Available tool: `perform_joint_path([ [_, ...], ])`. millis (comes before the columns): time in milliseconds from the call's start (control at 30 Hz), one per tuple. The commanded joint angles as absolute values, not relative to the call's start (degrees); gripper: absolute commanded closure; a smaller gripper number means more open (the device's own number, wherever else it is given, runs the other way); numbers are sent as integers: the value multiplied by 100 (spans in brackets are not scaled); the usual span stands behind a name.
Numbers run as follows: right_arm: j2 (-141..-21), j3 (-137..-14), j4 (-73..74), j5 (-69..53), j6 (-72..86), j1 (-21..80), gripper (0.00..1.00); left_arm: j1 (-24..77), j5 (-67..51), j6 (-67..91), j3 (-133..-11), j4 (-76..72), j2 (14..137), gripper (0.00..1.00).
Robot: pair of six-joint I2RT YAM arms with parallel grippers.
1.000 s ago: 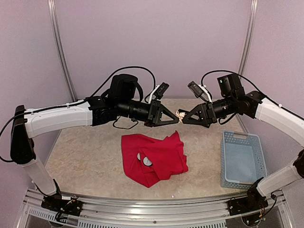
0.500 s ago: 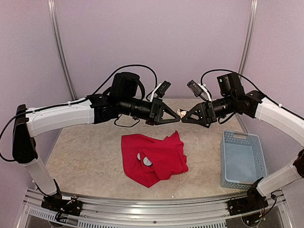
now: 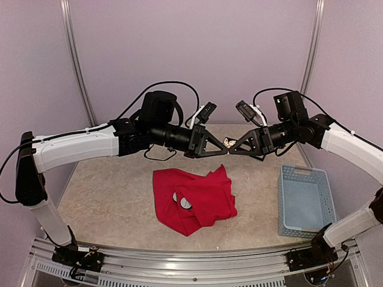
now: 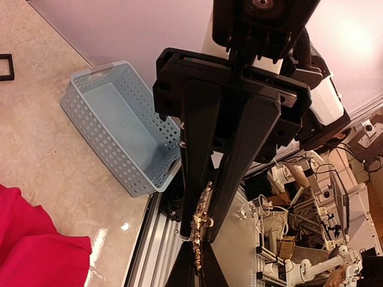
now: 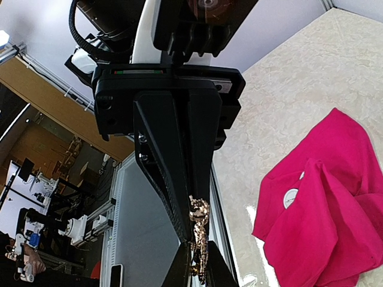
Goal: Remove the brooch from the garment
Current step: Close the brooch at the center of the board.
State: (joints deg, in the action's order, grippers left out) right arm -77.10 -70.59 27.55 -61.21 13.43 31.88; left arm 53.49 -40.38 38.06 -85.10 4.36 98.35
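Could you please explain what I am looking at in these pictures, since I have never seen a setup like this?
These are two robot arms bolted to a table, each ending in a two-finger gripper. One picture looks down from above and behind them; the other two come from a camera on each wrist. On the table lie a crumpled red garment and a pale blue basket. The left gripper and the right gripper meet tip to tip in mid-air, both apparently pinching a small golden brooch.
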Motion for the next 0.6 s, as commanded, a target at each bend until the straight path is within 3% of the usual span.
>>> perform_joint_path([
  [0,-7791,-7015,2432,-6403,1416,3234,96,5515,-4280,3687,-8631,569,9860,100],
  [567,-8086,-7063,2710,-6585,1447,3235,100,5583,-4318,3446,-8870,984,9916,100],
])
